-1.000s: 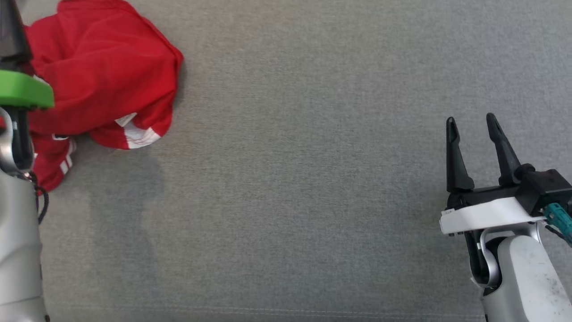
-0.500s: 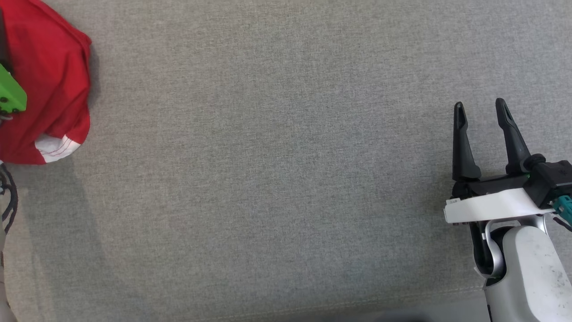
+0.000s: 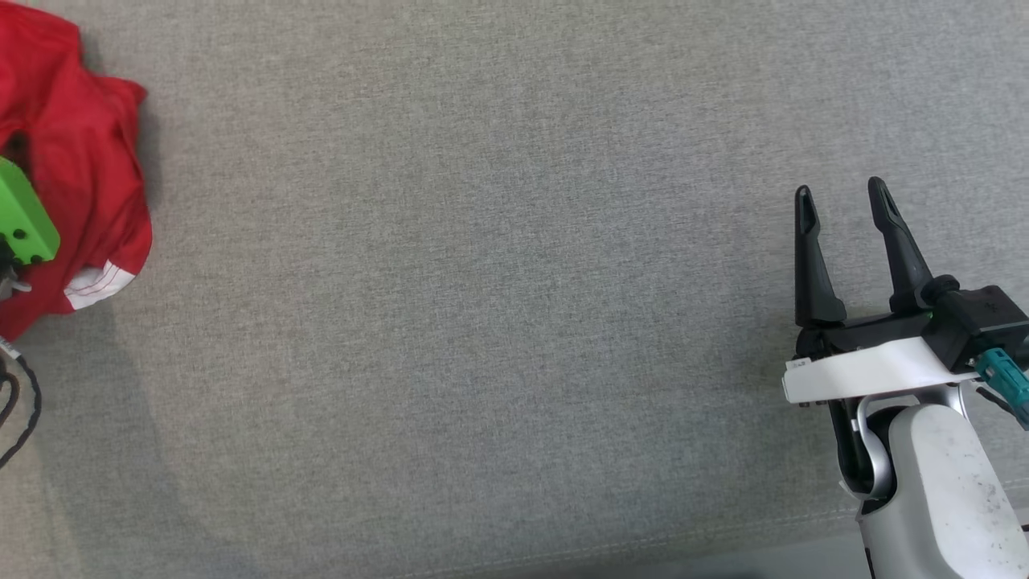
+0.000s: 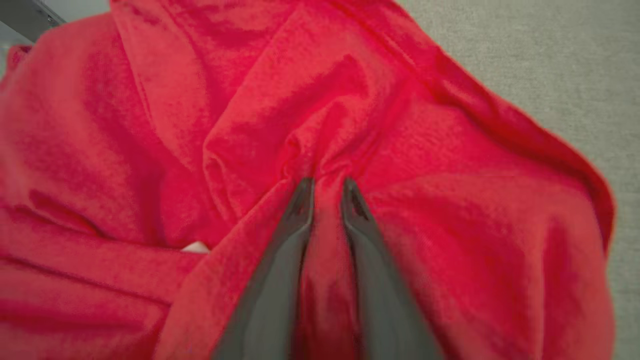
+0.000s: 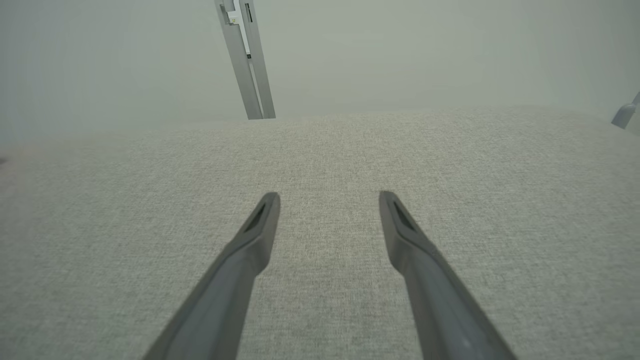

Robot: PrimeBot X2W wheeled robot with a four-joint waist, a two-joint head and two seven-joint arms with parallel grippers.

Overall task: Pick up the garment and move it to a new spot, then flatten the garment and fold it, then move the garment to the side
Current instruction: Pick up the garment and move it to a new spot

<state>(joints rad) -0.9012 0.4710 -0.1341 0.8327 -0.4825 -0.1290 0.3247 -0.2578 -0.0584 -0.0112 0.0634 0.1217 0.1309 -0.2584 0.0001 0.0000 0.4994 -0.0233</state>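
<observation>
Item count: one garment (image 3: 88, 161), two grippers, one grey fabric surface (image 3: 482, 322), one green bracket (image 3: 24, 217), one black cable (image 3: 20, 402), one metal post (image 5: 247, 60).

Garment: red, with one white striped band visible at its lower edge. It is bunched and creased at the far left edge of the surface in the head view. It is not clear of the surface.

Left gripper (image 4: 327, 186): the two fingers are drawn almost together, with a narrow ridge of red cloth pinched between the tips. Folds radiate from the pinch point. In the head view, the green bracket of this arm sits over the garment, and the cable loops below it.

Right gripper (image 3: 840, 190): located at the lower right of the head view, on a pale forearm rising from the bottom edge. The fingers point up the view, leaning slightly left. They stand spread, with nothing between them, over bare surface and well apart from the garment. The post stands beyond the far edge of the surface in the right wrist view.
</observation>
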